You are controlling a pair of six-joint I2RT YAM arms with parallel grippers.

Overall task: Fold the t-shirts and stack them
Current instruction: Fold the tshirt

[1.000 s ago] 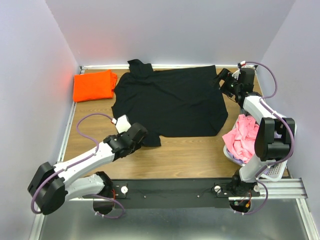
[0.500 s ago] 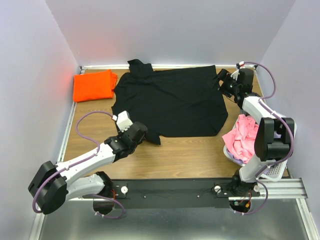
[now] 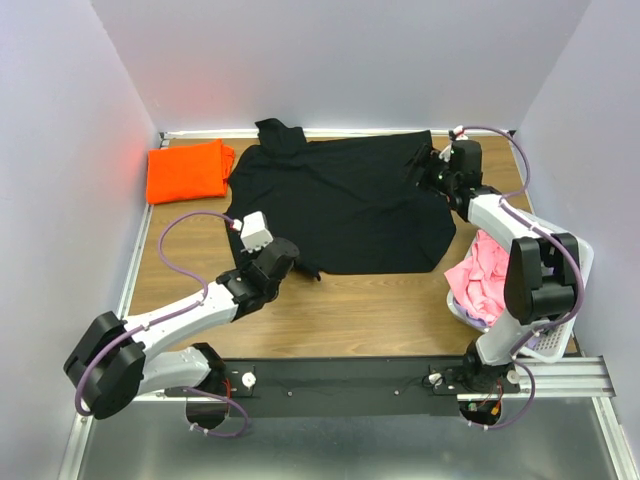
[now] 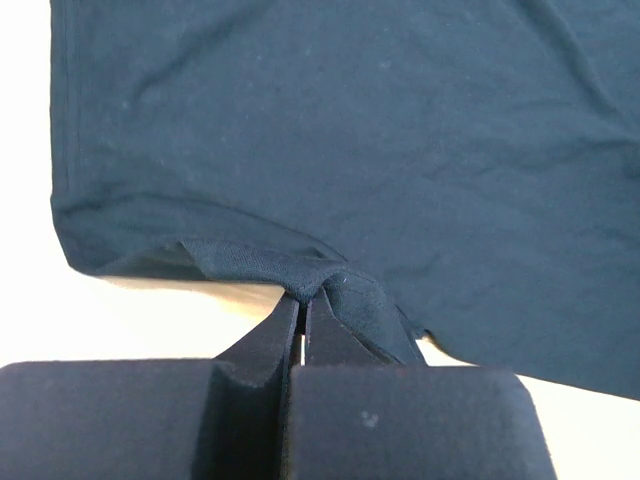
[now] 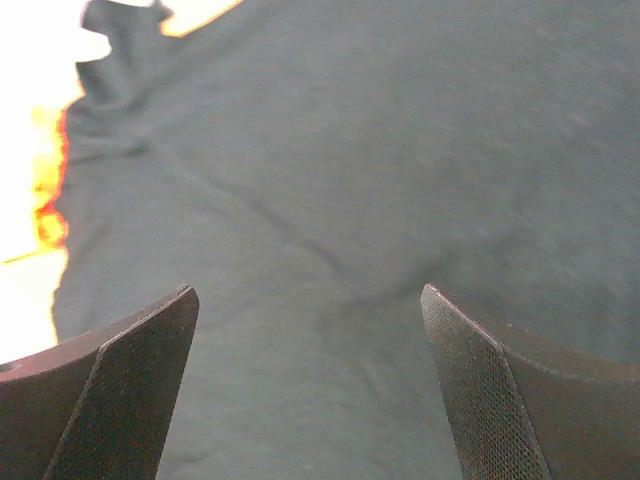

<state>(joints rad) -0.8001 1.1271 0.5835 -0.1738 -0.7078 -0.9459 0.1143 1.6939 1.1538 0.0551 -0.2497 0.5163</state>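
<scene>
Lying spread across the far middle of the table (image 3: 380, 310), the black t-shirt (image 3: 340, 205) is pinched at its seven o'clock corner by the left gripper (image 4: 303, 300), whose jaws are clamped on a fold of hem. The right gripper (image 5: 308, 292) is held over the two o'clock edge, jaws wide apart. A folded orange t-shirt (image 3: 188, 170) is seen at ten o'clock, and pink t-shirts (image 3: 485, 275) are heaped in a basket (image 3: 545, 345) at four o'clock.

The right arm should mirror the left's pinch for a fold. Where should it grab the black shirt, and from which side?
Probably the near right corner of the black shirt, coming low from the right edge: the cloth lies flat, so only an edge offers a lip. The right gripper hovers open near the far right corner; the left gripper pinches the near left corner.
</scene>
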